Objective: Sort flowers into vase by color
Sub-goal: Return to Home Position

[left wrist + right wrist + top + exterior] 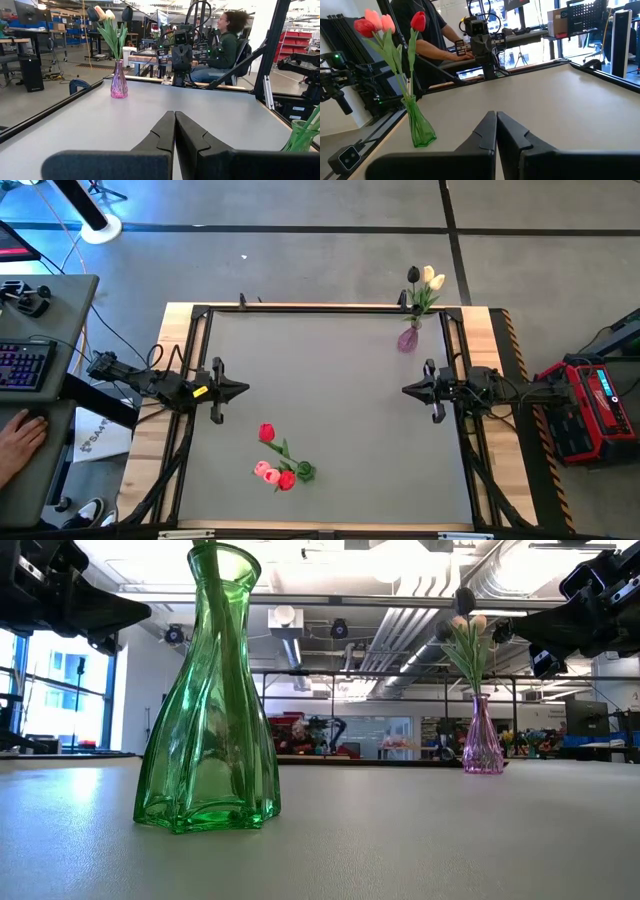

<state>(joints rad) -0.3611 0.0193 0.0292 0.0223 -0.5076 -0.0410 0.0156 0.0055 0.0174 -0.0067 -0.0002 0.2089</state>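
Note:
A green glass vase [421,126] stands on its base toward the table's near edge and holds red and pink flowers [380,24], whose heads also show from above as flowers [268,434]. A pink glass vase [119,82] stands at the far right corner [408,338], with cream and near-black flowers [107,14] standing in it. My left gripper [243,390] waits shut at the table's left side, pointing level. My right gripper [405,390] waits shut at the right side, facing it. Neither is near a vase.
A black frame rail [200,360] runs around the grey table top. A person's hand [20,435] and a keyboard [25,365] are beyond the left edge. A red case [590,405] is beyond the right edge. A seated person [225,42] shows behind the table.

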